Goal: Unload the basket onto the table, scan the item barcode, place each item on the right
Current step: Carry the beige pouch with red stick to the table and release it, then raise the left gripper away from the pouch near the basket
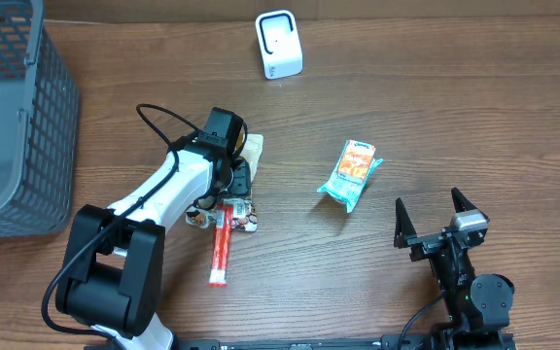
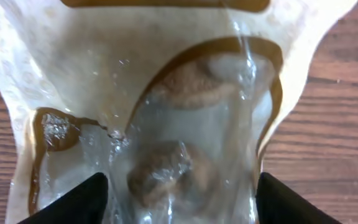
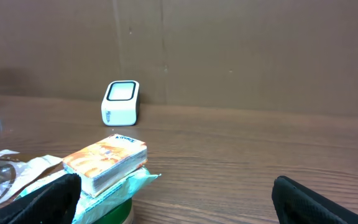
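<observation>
- Far left: grey mesh basket (image 1: 54, 107) sits on the desk (image 1: 406, 87), well apart from the working area. Not in play.
- Left arm reaches forward over a cream, partly clear pouch (image 2: 185, 93) with brown lumps inside. The pouch lies flat on the desk left of centre.
- Left tool (image 2: 178, 202) hangs directly above the pouch. Its two dark fingertips (image 2: 86, 199) are spread wide near the pouch's lower end, with the clear middle of the pouch between them. Reads as released, not pinching. Whether the tips brush the film, cannot tell.
- Just below the pouch in the overhead view: a red stick pack (image 1: 222, 248) with the pouch's own printed lower end at its upper end, both close to the left arm.
- Centre, far edge of the desk: white scanner (image 1: 279, 44), upright, well apart from every item.
- Right of centre: teal snack packet (image 1: 350, 173) with an orange box on top, resting on a green round item.
- Far right: right tool (image 1: 428, 202) raised above the desk at the near edge, jaws fully spread, empty, facing toward the snack packet and scanner.
- Judged step: the release. The pouch looks like the item just let go, and it is on the desk, not at the scanner. No barcode shows on the face seen.
- Next move calls for: opening the left tool fully and backing it away from the pouch.
</observation>
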